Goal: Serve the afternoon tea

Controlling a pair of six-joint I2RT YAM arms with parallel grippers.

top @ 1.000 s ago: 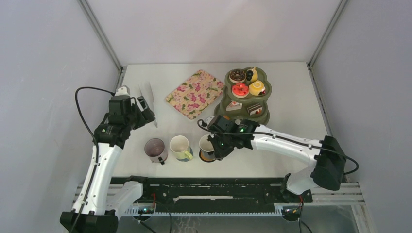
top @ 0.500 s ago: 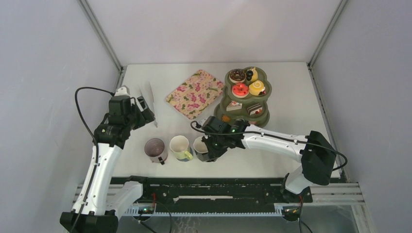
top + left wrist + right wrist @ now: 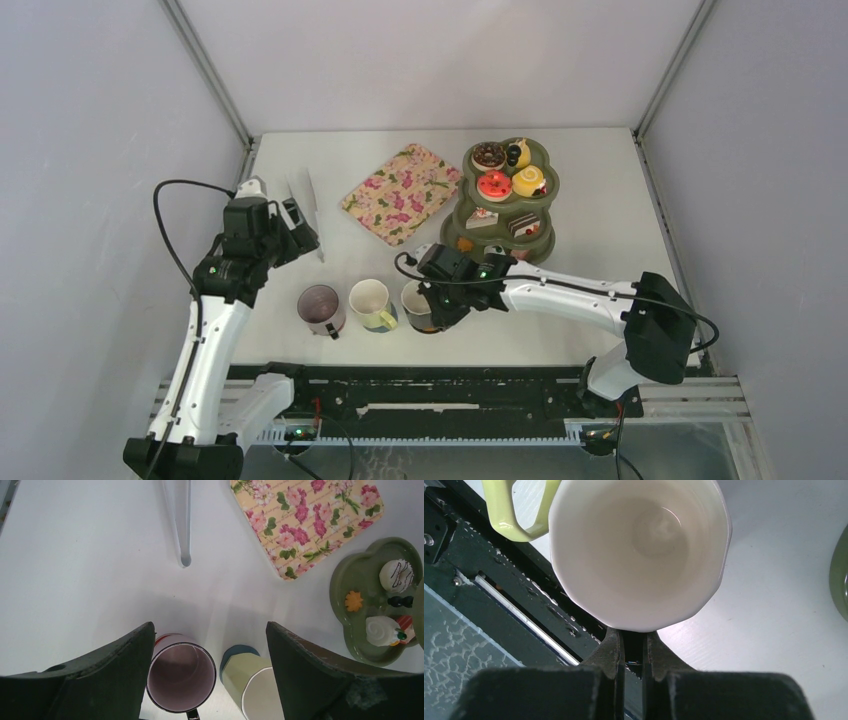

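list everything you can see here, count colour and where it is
table: 1, white, under everything
mugs: 3, two pale inside, the left one dusky purple inside, in a row near the front edge
coasters: 3, red, blue, orange, one under each mug
stand: 1, olive green, three tiers, back right
treats: at least seven, mixed colours, on the stand
tray: 1, pink floral, back middle, left of the stand
tongs: 1, clear, left of the tray
left hand: 1, black, open, above the row's left end
right hand: 1, black, shut, at the side of the right mug
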